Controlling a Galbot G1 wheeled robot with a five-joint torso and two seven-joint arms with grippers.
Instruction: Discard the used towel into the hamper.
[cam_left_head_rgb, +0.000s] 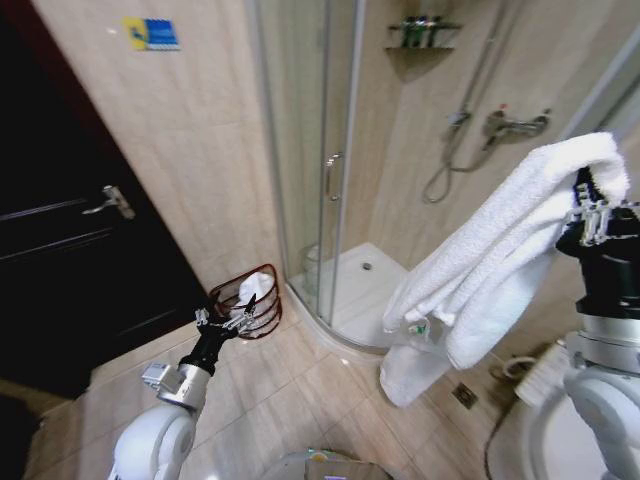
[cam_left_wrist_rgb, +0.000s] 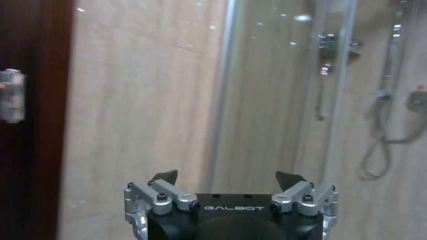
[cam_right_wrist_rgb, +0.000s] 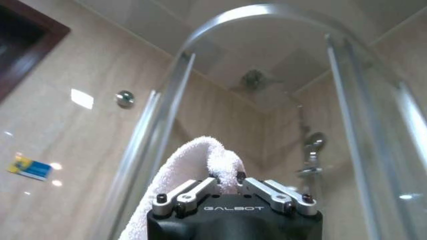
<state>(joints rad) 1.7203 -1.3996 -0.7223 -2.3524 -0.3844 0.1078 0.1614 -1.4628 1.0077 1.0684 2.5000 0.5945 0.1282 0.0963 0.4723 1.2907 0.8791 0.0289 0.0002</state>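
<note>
A large white towel (cam_left_head_rgb: 495, 265) hangs in long folds from my right gripper (cam_left_head_rgb: 592, 205), held high at the right; the fingers are shut on its top edge. In the right wrist view the towel (cam_right_wrist_rgb: 200, 165) bulges up between the closed fingers (cam_right_wrist_rgb: 227, 182). The hamper (cam_left_head_rgb: 250, 300), a dark reddish-brown wire basket with something white inside, stands on the floor against the wall beside the shower. My left gripper (cam_left_head_rgb: 225, 322) hovers well above the floor, short of the hamper, open and holding nothing; its spread fingers (cam_left_wrist_rgb: 230, 182) face the wall and shower glass.
A curved glass shower enclosure (cam_left_head_rgb: 325, 170) with a white tray (cam_left_head_rgb: 365, 290) fills the middle. A dark door (cam_left_head_rgb: 70, 240) stands at the left. A toilet (cam_left_head_rgb: 545, 430) sits at the lower right. Beige tiled floor (cam_left_head_rgb: 300, 390) lies between me and the hamper.
</note>
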